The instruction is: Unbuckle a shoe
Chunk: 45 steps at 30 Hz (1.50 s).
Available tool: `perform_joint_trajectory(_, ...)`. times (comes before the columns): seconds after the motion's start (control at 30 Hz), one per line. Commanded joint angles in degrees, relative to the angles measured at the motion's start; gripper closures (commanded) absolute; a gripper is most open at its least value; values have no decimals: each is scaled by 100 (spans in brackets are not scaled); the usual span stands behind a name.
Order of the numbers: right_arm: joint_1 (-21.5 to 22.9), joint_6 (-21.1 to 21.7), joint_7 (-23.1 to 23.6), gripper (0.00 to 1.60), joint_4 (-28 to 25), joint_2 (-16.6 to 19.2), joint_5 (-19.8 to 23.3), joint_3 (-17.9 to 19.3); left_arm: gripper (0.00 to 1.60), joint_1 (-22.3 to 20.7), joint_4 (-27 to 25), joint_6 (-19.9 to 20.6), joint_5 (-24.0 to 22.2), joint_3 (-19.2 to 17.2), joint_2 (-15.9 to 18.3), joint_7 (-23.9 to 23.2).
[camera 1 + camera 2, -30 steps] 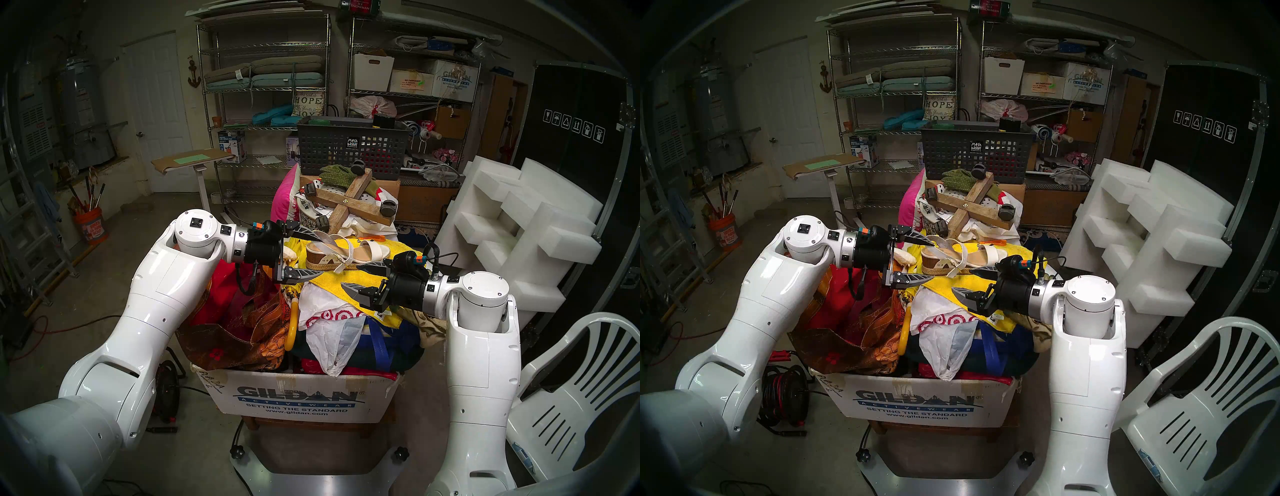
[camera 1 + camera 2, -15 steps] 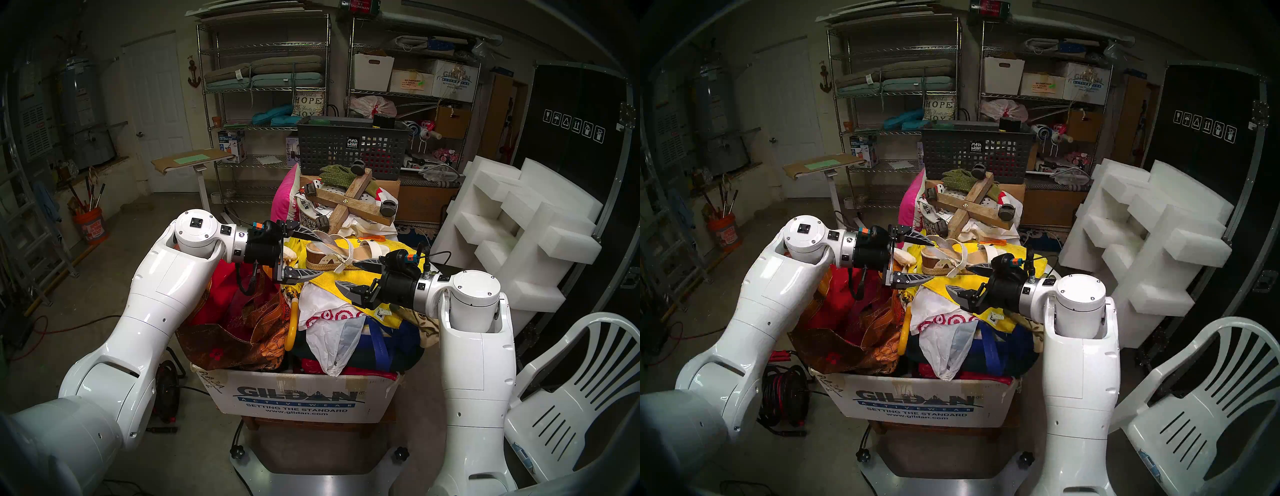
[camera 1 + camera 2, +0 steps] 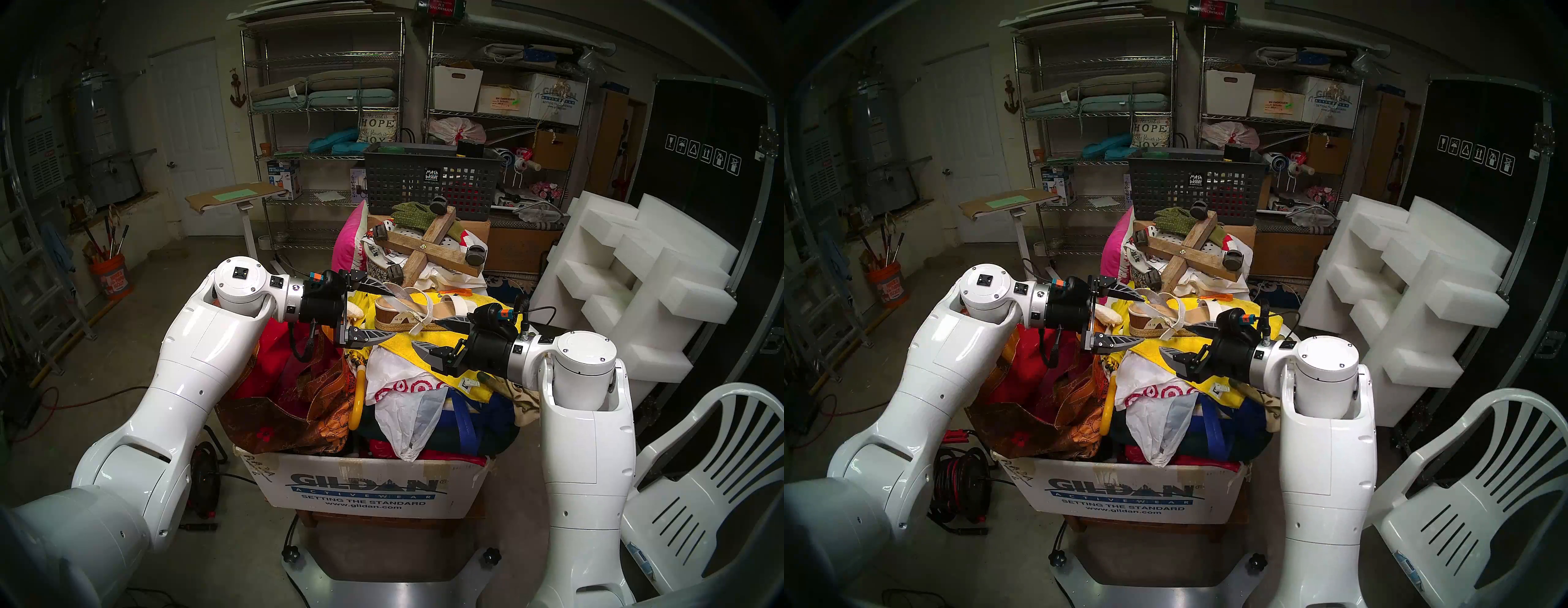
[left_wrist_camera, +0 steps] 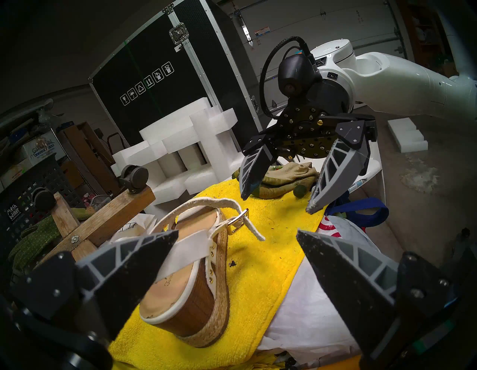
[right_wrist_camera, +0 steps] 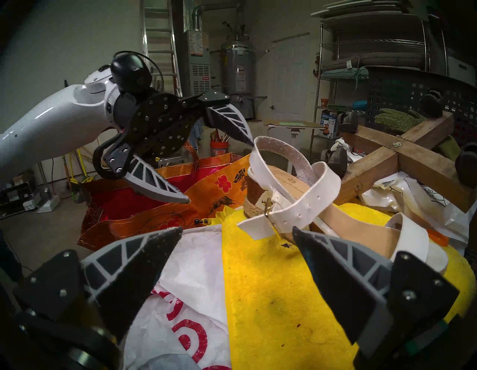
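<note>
The cream-white sandal point(image 3: 424, 312) with a jute-wrapped sole lies on a yellow towel point(image 3: 424, 346), heel toward my left arm. Its ankle strap runs through the small metal buckle point(image 4: 238, 222), also seen in the right wrist view point(image 5: 268, 206), and the strap's tail sticks out past it. My left gripper point(image 3: 394, 313) is open, its fingers on either side of the heel end without gripping it. My right gripper point(image 3: 422, 334) is open and empty, close to the strap tail on the sandal's near side; the left wrist view point(image 4: 276, 206) shows it just beyond the buckle.
A wooden cross with casters point(image 3: 428, 246) lies just behind the sandal, with green gloves point(image 3: 413, 210) and a black mesh basket point(image 3: 428, 178) further back. A white plastic bag point(image 3: 403, 382) and shopping bags fill the Gildan box point(image 3: 365, 488). White foam blocks point(image 3: 636, 276) and a plastic chair point(image 3: 700, 488) stand on the right.
My right gripper has barely moved, staying open. The left arm and the sandal have not moved.
</note>
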Motion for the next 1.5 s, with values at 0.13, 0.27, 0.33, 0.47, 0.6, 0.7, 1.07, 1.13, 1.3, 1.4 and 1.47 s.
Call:
perform_joint_trajectory(0.13,31,67,386,4,-153,20,233,46,0,-102,-49,-1,-30,-44,4,-13)
perform_joint_trajectory(0.27,117,54,443,3,-23,41,222,18,0,-102,-49,-1,-30,-45,4,-14)
perform_joint_trajectory(0.33,165,61,472,3,50,41,229,5,0,-102,-50,-1,-30,-45,4,-14)
perform_joint_trajectory(0.47,256,79,491,6,177,30,218,-23,0,-102,-50,-1,-29,-45,4,-14)
perform_joint_trajectory(0.6,363,64,471,6,319,33,175,-64,0,-101,-50,-1,-29,-46,3,-13)
perform_joint_trajectory(0.7,427,52,467,6,416,33,166,-87,0,-101,-50,-1,-29,-46,3,-13)
perform_joint_trajectory(1.07,581,-23,337,10,579,24,26,-157,0,-101,-50,-1,-28,-46,3,-14)
perform_joint_trajectory(1.13,593,-24,299,9,586,18,1,-159,0,-101,-50,-1,-28,-47,3,-14)
perform_joint_trajectory(1.3,645,-36,241,10,637,22,-34,-156,0,-101,-49,-1,-28,-47,3,-15)
perform_joint_trajectory(1.4,674,-49,231,9,677,28,-51,-155,0,-101,-49,-1,-28,-47,2,-15)
perform_joint_trajectory(1.47,685,-64,226,9,693,31,-58,-157,0,-101,-49,-1,-28,-47,2,-15)
